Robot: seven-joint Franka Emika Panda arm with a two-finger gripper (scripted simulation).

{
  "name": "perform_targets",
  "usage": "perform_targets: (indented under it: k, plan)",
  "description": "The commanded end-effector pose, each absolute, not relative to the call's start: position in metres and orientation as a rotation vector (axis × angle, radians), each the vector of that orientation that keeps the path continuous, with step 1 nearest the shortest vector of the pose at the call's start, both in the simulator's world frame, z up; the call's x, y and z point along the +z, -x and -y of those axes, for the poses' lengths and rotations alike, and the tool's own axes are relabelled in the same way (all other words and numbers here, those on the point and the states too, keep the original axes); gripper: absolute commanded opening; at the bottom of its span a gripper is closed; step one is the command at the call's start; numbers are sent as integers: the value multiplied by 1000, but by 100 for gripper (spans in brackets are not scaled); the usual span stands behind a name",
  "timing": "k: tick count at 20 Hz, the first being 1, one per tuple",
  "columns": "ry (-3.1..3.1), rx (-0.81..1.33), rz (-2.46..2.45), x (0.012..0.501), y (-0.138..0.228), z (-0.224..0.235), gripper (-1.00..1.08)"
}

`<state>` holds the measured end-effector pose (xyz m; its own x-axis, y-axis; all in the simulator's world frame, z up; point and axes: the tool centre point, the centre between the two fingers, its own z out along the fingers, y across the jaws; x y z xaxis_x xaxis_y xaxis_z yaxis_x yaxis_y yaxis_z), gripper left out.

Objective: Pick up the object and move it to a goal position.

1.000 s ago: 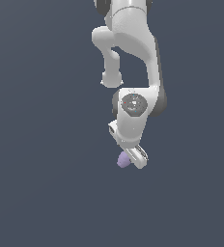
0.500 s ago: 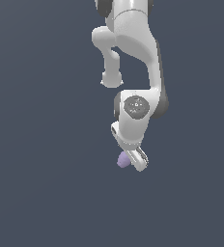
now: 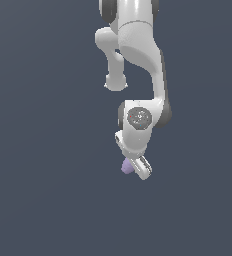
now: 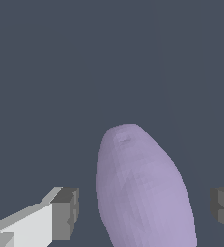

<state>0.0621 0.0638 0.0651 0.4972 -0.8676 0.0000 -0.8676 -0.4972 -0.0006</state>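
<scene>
The object (image 4: 143,193) is a smooth pale lavender oval lump lying on the dark grey floor. In the wrist view it sits between my two dark finger pads (image 4: 65,212), with a clear gap on each side. My gripper (image 4: 145,212) is open around it and does not touch it. Seen from outside, the white arm hangs down and the gripper (image 3: 138,169) reaches the floor. There the object (image 3: 126,167) peeks out on the exterior view's left of the fingers, partly hidden by them.
A plain dark grey floor (image 3: 48,200) fills both views. Only the white arm's links (image 3: 138,50) rise above the gripper.
The wrist and gripper have sunk a little lower around the object. The object itself has stayed in place.
</scene>
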Motion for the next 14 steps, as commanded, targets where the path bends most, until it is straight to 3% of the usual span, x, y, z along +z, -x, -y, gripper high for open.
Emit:
perform_targets:
  k: [1, 8, 9, 14]
  plan:
    - [2717, 0, -1577, 52, -61, -63, 100]
    - [2716, 0, -1578, 42, -63, -64, 100]
    - [2716, 0, -1578, 42, -63, -64, -100]
    - [2716, 0, -1578, 42, -63, -64, -100]
